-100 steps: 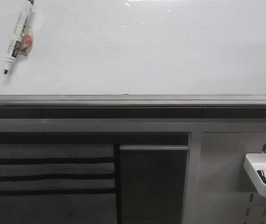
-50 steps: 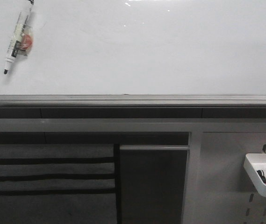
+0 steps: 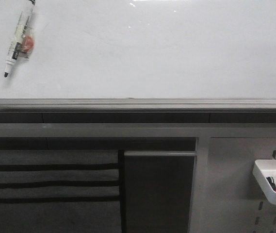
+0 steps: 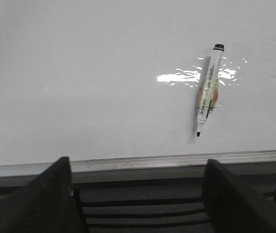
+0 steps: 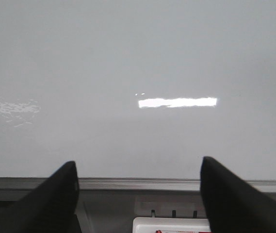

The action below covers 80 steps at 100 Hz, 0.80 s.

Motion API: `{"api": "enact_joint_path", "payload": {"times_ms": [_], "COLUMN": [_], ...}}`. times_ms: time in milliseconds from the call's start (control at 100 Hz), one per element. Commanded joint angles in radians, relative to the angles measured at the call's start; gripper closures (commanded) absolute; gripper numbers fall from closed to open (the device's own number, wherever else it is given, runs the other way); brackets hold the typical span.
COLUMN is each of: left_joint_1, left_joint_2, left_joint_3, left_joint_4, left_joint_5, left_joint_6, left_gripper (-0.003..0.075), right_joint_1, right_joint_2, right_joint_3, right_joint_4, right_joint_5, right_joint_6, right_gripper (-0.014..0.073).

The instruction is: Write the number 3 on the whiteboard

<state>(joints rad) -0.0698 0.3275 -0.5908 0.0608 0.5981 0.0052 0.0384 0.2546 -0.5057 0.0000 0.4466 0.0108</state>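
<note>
The whiteboard [image 3: 152, 48] lies flat and glossy, filling the far half of the front view. No number 3 is in view on it. An uncapped white marker pen [image 3: 18, 38] with a black tip lies loose at the board's left side, tip toward the near edge. In the left wrist view the marker pen [image 4: 208, 92] lies on the whiteboard [image 4: 79, 73], well beyond my left gripper [image 4: 138, 161], which is open and empty over the edge rail. My right gripper [image 5: 138, 161] is open and empty too, facing bare whiteboard [image 5: 128, 48]. Neither gripper shows in the front view.
A grey metal rail [image 3: 138, 104] runs along the board's near edge. Below it are a dark slotted panel [image 3: 50, 184] and a grey perforated panel [image 3: 230, 184]. On that panel hangs a white tray [image 3: 261, 180] with markers in it; the tray [image 5: 171, 224] also shows under the right gripper.
</note>
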Motion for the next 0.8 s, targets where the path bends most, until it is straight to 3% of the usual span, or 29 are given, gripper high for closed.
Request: {"api": "enact_joint_path", "payload": {"times_ms": [0,560,790], "left_joint_1": [-0.006,-0.006,-0.006], "left_joint_2": [0.016,0.042,0.133], "left_joint_3": [-0.037,0.004,0.036], "left_joint_4": [0.000,-0.025,-0.028], "left_joint_5": [-0.081,-0.090,-0.195], "left_joint_6": [0.000,0.000,0.000], "left_gripper": [0.0111,0.0112,0.0112], "right_joint_1": [-0.004,-0.004,-0.004], "right_joint_2": [0.018,0.018,0.018], "right_joint_3": [-0.036,-0.036,-0.036], "right_joint_4": [0.000,0.000,0.000], "right_joint_5": [-0.078,-0.072,-0.071], "right_joint_6": [-0.011,-0.011,-0.011], "right_gripper": [0.0067,0.0067,0.0067]}}
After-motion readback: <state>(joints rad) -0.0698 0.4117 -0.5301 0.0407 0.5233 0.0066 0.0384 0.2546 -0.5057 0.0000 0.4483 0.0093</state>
